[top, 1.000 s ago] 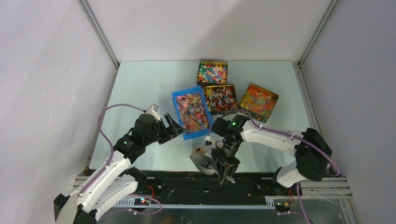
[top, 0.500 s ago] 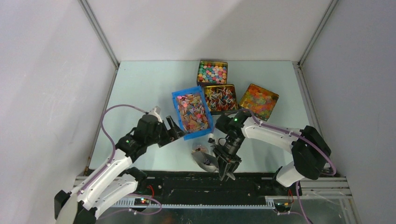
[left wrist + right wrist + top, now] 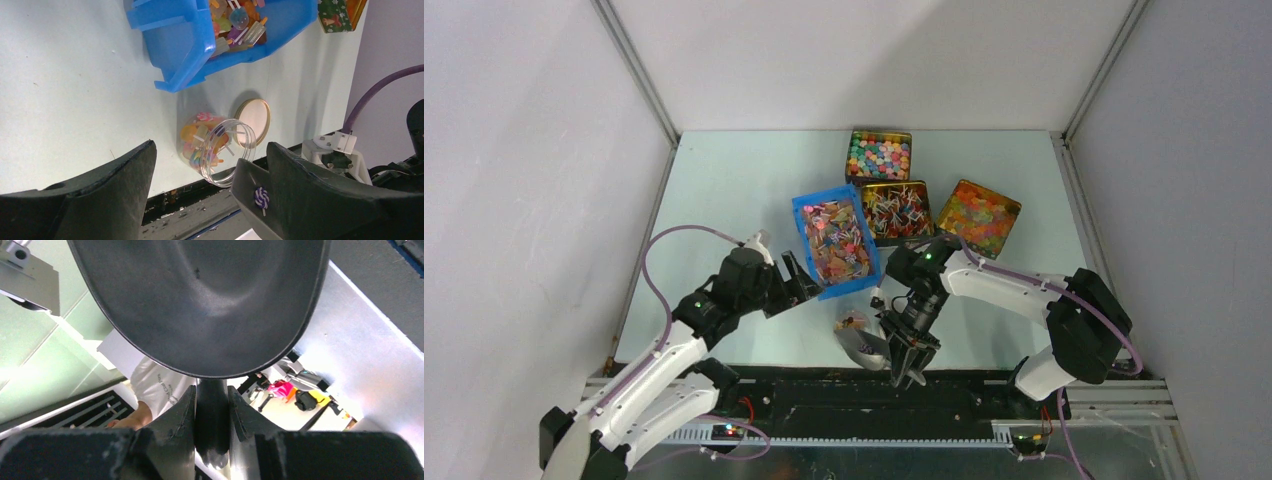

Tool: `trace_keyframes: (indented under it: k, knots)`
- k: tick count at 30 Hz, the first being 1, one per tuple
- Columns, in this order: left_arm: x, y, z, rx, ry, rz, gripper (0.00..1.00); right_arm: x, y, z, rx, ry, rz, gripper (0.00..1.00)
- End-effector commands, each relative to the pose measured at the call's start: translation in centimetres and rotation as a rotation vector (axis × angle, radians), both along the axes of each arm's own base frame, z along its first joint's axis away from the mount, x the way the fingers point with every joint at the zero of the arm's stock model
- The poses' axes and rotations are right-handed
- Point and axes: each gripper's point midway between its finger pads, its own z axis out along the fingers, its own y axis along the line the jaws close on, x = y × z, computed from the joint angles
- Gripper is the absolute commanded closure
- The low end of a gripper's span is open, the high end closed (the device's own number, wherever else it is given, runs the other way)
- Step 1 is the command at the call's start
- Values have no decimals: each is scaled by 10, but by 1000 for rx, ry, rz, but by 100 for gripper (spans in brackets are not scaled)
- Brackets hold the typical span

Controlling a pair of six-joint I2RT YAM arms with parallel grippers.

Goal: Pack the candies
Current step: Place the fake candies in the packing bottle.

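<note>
Candies (image 3: 836,243) fill a blue bin (image 3: 180,45) at mid-table. A clear jar (image 3: 207,147) stands upright near the table's front edge, partly filled with candies, its mouth near the dark scoop (image 3: 245,192). One purple-and-white swirl candy (image 3: 260,197) rests on the scoop. My right gripper (image 3: 906,362) is shut on the scoop's handle (image 3: 211,415), and the scoop's bowl (image 3: 200,300) fills the right wrist view. My left gripper (image 3: 800,281) hangs open and empty by the bin's near corner, with the jar seen between its fingers (image 3: 115,190).
The jar's gold lid (image 3: 253,116) lies flat beside the jar. Three gold tins stand behind the bin: pastel balls (image 3: 879,155), stick sweets (image 3: 895,211) and orange-yellow jelly pieces (image 3: 977,217). The black rail (image 3: 824,390) runs along the table's front edge just below the jar.
The right wrist has turned and the scoop now shows narrower, tilted closer to the jar. The left arm has only crept slightly. Both grippers keep their state.
</note>
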Motion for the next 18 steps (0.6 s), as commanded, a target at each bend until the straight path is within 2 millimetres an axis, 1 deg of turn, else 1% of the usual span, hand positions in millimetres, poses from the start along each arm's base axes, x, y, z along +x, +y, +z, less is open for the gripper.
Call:
trace_keyframes:
  k: [1,8,12,18]
  knots:
    - [0,-3,2,-19,-25,-7,14,1,10,14,23,84,-42,100]
    - [-2,-2,1,-27,-28,-3,14,4,16,16,18,117,-71,100]
    - [-4,-1,-1,-26,-28,-4,13,6,18,13,-3,115,-82,100]
    - [-6,-2,-5,-34,-23,-7,13,10,26,18,12,159,-110,100]
